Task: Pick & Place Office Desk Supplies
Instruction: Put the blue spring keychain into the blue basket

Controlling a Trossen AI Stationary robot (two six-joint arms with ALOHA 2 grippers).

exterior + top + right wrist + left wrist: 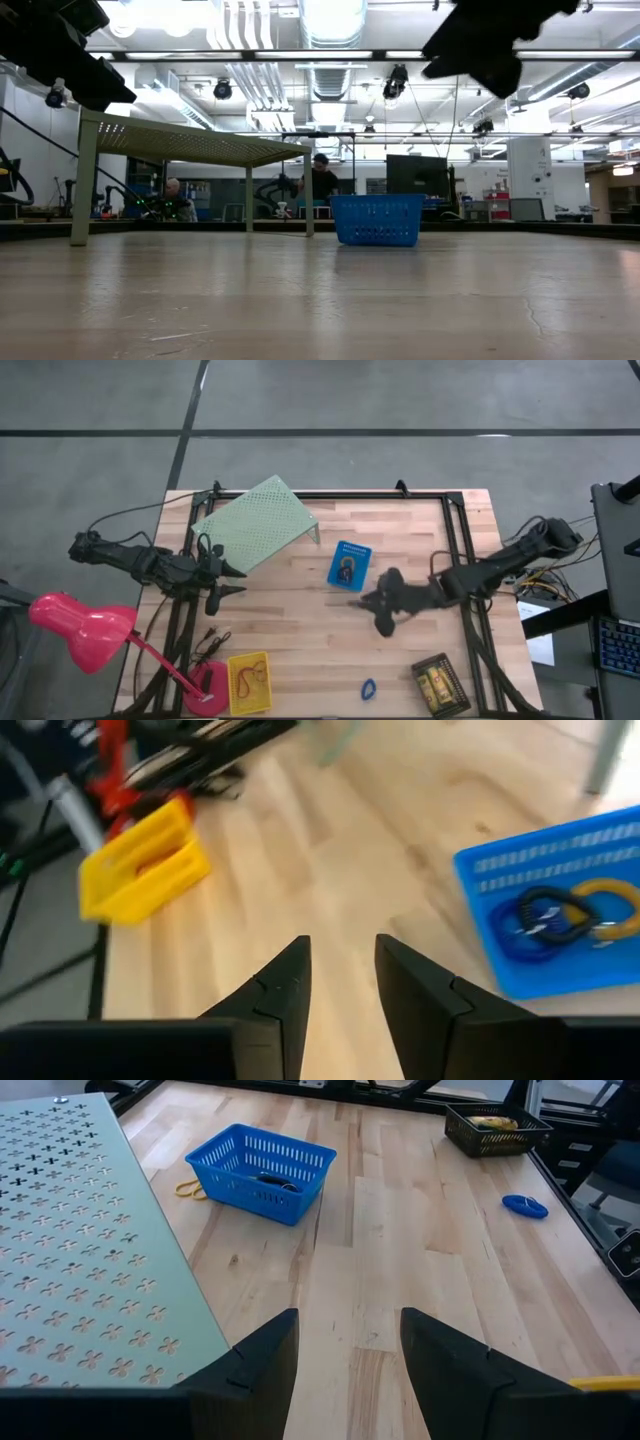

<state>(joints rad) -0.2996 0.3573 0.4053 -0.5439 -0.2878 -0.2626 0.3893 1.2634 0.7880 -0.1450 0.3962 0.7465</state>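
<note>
Blue ring (368,688) well apart, right hand (368,603)

Pale green riser (258,520) patterned with small cross perforations; blue bin (349,565) holding black, blue and orange rings (560,915); yellow bin (249,682); black bin (440,683); light wood-grain bench (300,620); pink lamp (85,628).

A: The table (400,650) looks like pale wood planks with a smooth, slightly shiny finish, grain lines showing.

B: And the blue bin (262,1173)?

A: Slotted plastic, glossy-looking; the yellow bin (142,862) seems the same plastic. The green riser (80,1250) looks like matt painted sheet metal, punched with small cross-shaped holes.

B: The gripper fingers (262,1365)?

A: Dark, matt, smooth, probably plastic. The blue ring (524,1205) looks smooth
</note>
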